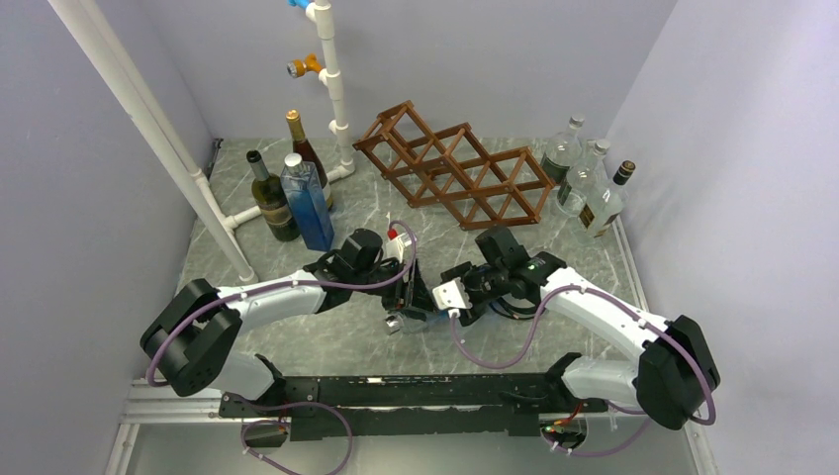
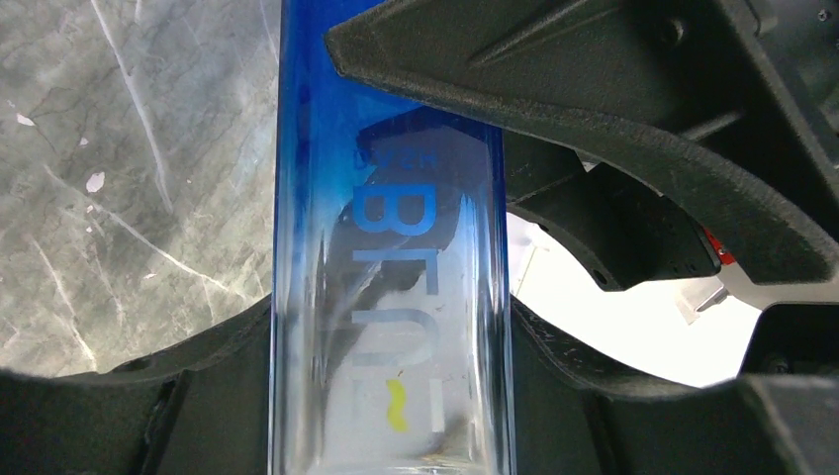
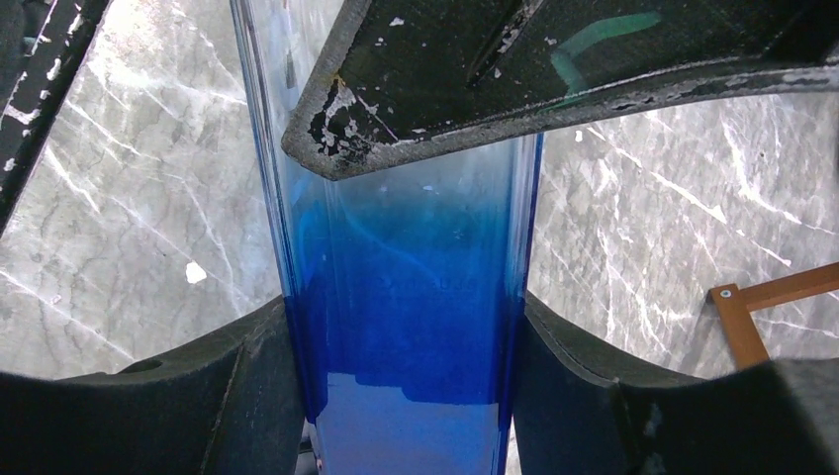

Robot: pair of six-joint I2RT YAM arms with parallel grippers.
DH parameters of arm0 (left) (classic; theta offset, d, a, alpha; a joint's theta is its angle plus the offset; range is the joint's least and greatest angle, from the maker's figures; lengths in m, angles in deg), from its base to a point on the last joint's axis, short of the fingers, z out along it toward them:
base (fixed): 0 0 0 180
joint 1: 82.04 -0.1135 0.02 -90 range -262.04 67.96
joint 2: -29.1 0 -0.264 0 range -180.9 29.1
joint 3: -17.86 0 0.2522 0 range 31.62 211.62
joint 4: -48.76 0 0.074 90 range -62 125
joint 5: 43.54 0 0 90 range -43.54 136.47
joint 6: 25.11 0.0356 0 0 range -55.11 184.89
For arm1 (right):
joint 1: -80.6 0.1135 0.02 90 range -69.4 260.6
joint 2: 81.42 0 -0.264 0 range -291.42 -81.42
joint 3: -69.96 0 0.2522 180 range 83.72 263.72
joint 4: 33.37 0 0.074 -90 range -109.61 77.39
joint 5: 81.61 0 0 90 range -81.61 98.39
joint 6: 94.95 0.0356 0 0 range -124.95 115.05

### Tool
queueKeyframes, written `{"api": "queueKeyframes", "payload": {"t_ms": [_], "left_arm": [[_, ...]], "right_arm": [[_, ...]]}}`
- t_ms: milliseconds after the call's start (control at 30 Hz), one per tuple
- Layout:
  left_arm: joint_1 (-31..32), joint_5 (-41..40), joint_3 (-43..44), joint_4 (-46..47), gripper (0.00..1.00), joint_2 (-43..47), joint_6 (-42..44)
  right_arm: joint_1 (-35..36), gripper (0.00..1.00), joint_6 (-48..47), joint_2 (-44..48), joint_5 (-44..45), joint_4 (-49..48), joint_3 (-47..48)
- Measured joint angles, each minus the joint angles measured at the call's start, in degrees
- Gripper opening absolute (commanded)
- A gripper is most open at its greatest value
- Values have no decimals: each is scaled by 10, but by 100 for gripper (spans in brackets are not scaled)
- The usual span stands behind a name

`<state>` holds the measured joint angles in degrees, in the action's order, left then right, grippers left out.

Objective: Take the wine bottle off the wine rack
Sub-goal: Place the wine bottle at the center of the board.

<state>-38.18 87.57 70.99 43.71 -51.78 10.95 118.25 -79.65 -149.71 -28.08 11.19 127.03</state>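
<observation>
Left tool (image 2: 396,237) and right tool (image 3: 411,247) each pinch the wine bottle (image 2: 386,376), slick, breakable glass I'd judge best gripped round its straight body.

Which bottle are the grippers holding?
The blue-fading-to-clear bottle, clamped by the left gripper and right gripper before the rack; the three bottles standing left and three right are untouched.

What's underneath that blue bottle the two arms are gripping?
Grey marble table shows either side of the blue bottle. Directly beneath, the tinted glass covers it; whether it touches the table cannot be told.
</observation>
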Motion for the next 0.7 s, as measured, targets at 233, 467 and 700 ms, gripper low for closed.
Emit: {"api": "queueKeyframes", "payload": {"t_ms": [233, 467, 700], "left_arm": [[1, 5, 0, 4, 57, 0, -3], [1, 16, 0, 26, 78, 2, -1], [2, 10, 0, 43, 87, 20, 8]], "right_arm": [[-3, 0, 5, 10, -6, 5, -3], [-21, 0, 20, 14, -26, 19, -3], [-42, 0, 35, 19, -58, 28, -3]]}}
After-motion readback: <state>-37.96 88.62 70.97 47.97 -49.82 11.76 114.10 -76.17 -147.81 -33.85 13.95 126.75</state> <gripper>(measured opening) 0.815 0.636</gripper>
